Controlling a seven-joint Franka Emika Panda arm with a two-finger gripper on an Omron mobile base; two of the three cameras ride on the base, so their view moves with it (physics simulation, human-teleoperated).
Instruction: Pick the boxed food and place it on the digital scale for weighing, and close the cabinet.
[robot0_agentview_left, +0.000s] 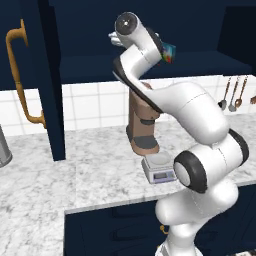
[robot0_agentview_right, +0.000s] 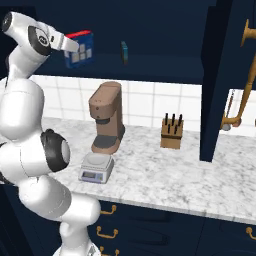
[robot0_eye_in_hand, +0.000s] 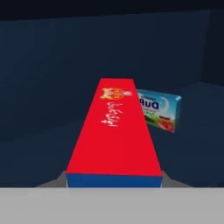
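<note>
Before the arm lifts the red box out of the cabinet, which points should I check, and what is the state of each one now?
1. Jaws shut on the boxed food: ok; the gripper is at the box and the hand view looks along the red face.
2. Right box taken, not the light-blue box behind it: ok.
3. The two boxes apart: cannot tell; they overlap in the hand view.
4. Scale plate free: ok; nothing lies on it.
5. Coffee machine near the way down: not ok; it stands directly behind the scale.
6. Cabinet door closed: not ok; it stands open.
</note>
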